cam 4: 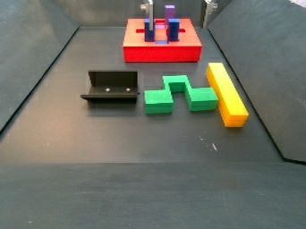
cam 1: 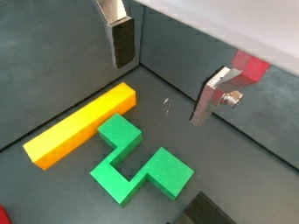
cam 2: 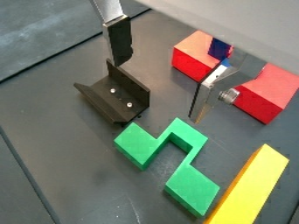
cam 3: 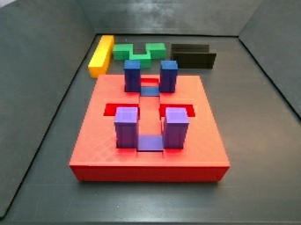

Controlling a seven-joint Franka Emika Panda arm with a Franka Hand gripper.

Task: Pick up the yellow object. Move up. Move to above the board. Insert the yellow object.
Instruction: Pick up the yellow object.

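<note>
The yellow object (cam 1: 76, 127) is a long yellow-orange bar lying flat on the dark floor beside the green notched block (cam 1: 135, 162). It also shows in another wrist view (cam 2: 251, 188) and in both side views (cam 3: 102, 54) (cam 4: 226, 91). The board (cam 3: 147, 123) is a thick red slab with blue and purple posts; it also shows in a side view (cam 4: 164, 43) and in a wrist view (cam 2: 271, 92). My gripper (cam 1: 162, 90) (cam 2: 158, 89) hangs open and empty above the green notched block, apart from the bar. Its fingers (cam 4: 207, 11) barely show at a side view's upper edge.
The fixture (cam 2: 117, 94) (cam 4: 110, 88) stands on the floor near one finger. The green notched block (cam 2: 170, 153) (cam 4: 180, 92) lies between the fixture and the yellow bar. Dark walls (cam 3: 70, 53) enclose the floor.
</note>
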